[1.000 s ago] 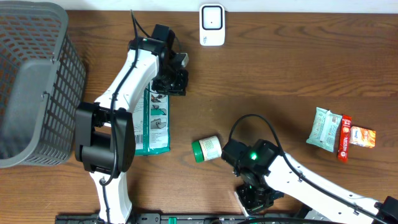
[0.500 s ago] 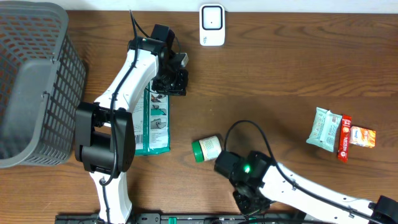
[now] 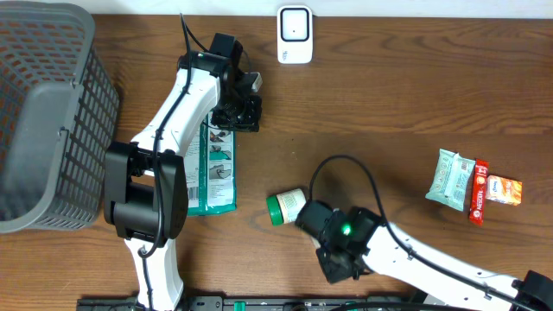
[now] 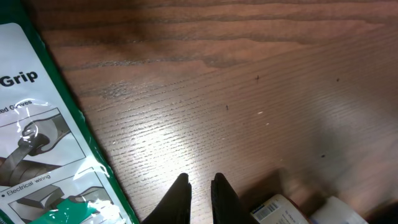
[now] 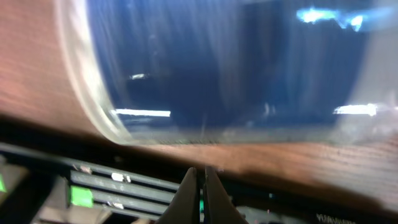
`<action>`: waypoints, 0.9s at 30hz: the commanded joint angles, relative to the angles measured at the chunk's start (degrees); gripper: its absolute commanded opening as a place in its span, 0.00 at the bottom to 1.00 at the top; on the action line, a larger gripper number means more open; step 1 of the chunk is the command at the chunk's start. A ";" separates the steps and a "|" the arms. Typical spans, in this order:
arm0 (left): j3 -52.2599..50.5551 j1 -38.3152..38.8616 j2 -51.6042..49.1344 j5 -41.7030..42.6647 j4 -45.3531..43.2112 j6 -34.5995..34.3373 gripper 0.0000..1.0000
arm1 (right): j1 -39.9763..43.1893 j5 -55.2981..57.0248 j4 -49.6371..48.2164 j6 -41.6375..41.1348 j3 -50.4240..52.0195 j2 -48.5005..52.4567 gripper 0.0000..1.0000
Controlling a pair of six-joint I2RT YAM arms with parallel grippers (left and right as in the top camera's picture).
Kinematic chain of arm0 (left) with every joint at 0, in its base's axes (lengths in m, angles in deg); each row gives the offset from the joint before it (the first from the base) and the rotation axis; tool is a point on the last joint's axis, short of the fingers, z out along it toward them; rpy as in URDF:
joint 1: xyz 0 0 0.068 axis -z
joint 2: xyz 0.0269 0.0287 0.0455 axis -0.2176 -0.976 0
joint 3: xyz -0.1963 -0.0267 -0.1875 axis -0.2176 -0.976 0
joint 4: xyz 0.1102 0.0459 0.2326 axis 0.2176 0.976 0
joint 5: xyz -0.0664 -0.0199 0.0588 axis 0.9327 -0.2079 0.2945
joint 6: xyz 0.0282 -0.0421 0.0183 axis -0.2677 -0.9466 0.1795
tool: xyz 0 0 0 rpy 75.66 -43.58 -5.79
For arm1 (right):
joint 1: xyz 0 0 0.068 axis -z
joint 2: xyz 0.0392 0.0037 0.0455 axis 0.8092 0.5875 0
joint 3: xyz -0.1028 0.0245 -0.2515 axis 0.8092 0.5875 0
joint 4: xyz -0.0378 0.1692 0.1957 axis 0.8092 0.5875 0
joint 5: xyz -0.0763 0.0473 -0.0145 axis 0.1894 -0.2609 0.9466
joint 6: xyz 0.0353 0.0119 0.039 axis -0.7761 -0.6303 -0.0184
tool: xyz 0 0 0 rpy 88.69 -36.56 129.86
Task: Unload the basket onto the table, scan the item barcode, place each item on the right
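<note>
Moved: the right arm's wrist has swung leftward and closer to the bottle over the last second, while the left arm and all the goods but a white object by the right claw lie as they did.
Left claw [image 4: 200, 180]: all but clenched, only a slit between the tips, nothing in it, poised over the bare brown wooden table [image 3: 389, 104].
Right claw [image 5: 202, 171]: clenched shut and empty; its own view is too blurred to say what lies under it.
Item: I take it to be the flat green-and-white plastic packet of gloves [image 3: 216, 177], lying flat just left of the left claw and untouched by it.
Other candidate: a small white bottle with a green cap [image 3: 286, 206], on its side, near the right claw, up and to its left.
Scanner: the white box-shaped barcode reader [image 3: 295, 34] stands beyond the left claw and to its right, well apart.
Handling: the packet looks light, thin and floppy with slick film, so it will likely droop and slide.
Hold: pinch its near top edge, where the film lies closest to the left claw, after opening wider.
Risk: the barcode side cannot be told from here.
</note>
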 commanded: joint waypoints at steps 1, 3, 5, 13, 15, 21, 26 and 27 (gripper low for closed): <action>1.53 0.04 1.16 0.46 0.31 0.33 0.13 | 3.82 1.97 -2.19 0.70 -2.27 -0.44 0.01; 1.53 0.07 1.16 0.46 0.33 0.33 0.13 | 6.73 1.01 -4.90 0.72 -2.32 -0.44 0.01; 1.53 0.07 1.16 0.46 0.35 0.35 0.13 | 10.64 -2.54 -8.61 2.08 -2.32 -0.44 0.01; 1.53 0.07 1.16 0.46 0.37 0.35 0.13 | 24.13 -14.08 -15.76 5.77 -2.29 -0.42 0.01; 1.53 0.07 1.16 0.46 0.35 0.35 0.13 | 24.90 -14.80 -16.22 7.04 -2.29 -0.42 0.01; 1.53 0.07 1.16 0.46 0.31 0.35 0.13 | 25.29 -15.28 -25.97 6.34 -2.29 -0.37 0.01; 1.53 0.13 1.16 0.46 0.42 0.33 0.13 | 25.29 -16.20 -32.65 4.07 -2.29 0.70 0.01; 1.53 0.13 1.16 0.46 0.44 0.35 0.13 | 25.31 -16.22 -32.83 4.07 -2.29 1.05 0.01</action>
